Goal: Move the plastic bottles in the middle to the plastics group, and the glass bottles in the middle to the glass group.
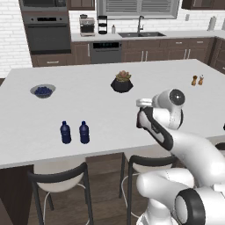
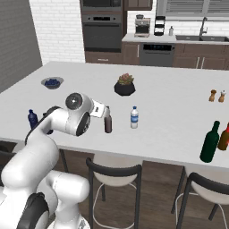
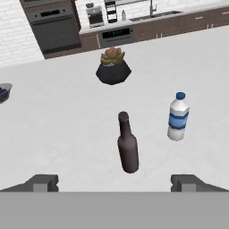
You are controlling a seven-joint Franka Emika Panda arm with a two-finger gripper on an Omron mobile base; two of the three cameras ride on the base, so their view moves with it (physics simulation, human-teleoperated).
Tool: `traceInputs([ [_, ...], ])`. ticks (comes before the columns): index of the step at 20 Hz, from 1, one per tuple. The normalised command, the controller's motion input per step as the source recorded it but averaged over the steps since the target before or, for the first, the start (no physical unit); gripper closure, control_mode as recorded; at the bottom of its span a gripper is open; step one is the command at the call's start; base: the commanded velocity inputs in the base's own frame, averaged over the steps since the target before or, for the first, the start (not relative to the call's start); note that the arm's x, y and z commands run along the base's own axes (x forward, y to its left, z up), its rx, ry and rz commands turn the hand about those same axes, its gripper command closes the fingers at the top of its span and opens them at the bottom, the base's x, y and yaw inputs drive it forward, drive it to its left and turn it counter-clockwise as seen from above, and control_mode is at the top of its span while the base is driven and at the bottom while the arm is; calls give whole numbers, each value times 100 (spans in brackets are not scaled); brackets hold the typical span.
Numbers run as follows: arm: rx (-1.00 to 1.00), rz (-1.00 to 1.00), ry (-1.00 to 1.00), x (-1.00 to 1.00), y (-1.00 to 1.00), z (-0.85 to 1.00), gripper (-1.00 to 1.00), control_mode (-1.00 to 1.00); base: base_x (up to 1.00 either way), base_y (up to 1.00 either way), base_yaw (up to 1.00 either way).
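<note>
In the hand view a dark brown long-necked glass bottle (image 3: pixel 128 145) stands upright on the white island, straight ahead of my gripper (image 3: pixel 115 182). Right of it stands the clear plastic water bottle (image 3: pixel 178 117) with a blue cap and blue label. My gripper is open, its fingertips (image 3: pixel 42 182) spread wide with nothing between them. From the right base the hand (image 2: pixel 99 110) hovers just left of the brown bottle (image 2: pixel 108 120), the water bottle (image 2: pixel 134 117) beyond. Two dark blue bottles (image 1: pixel 65 132) (image 1: pixel 84 132) stand at the left front. A tall green bottle (image 2: pixel 209 142) and an amber one (image 2: pixel 224 137) stand at the right front.
A potted succulent in a black pot (image 3: pixel 113 69) sits behind the bottles. A bowl of blueberries (image 1: pixel 43 90) is at the far left, salt and pepper shakers (image 2: pixel 217 95) at the far right. Stools (image 2: pixel 114 172) stand under the island's near edge.
</note>
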Motion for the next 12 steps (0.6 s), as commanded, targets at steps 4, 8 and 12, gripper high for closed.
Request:
traceInputs([
  [4, -9, 2, 0, 27, 0, -2, -100, -100, 0, 0, 0],
  [8, -15, 0, 0, 14, 0, -12, -100, -100, 0, 0, 0],
  [12, -12, 0, 0, 18, 0, -6, -100, -100, 0, 0, 0],
])
